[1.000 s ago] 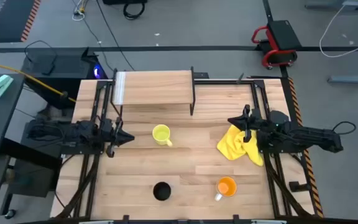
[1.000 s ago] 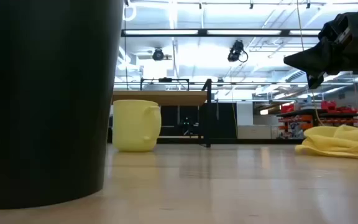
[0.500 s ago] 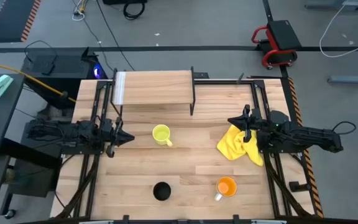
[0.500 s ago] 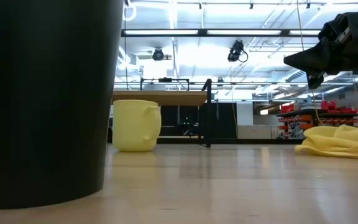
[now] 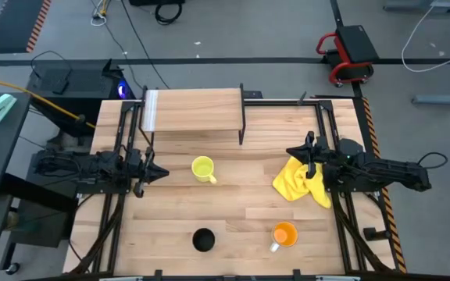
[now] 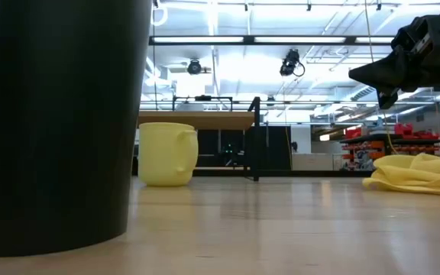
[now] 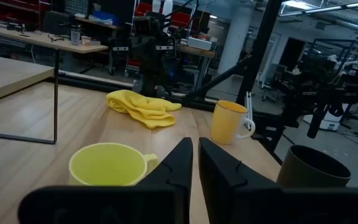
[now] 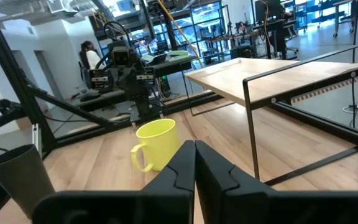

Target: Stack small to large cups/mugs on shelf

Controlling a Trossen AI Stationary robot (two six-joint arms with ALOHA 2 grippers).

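Desk: all three cups stand on it; nothing is on the shelf yet.
Shelf: raised board at the far side, bare.
Black cup: near edge, centre-left; no larger than the mugs.
Orange mug: near right, close to the yellow cloth.
Yellow mug: just right of the left gripper, whose fingers are pressed together on nothing.
Right gripper: over the cloth, fingers together, empty.
Advice: spread the fingers before reaching and grasp a rim, clear of the handle.
Views: the wrist views show the fingers meeting; the low view hides the orange mug.
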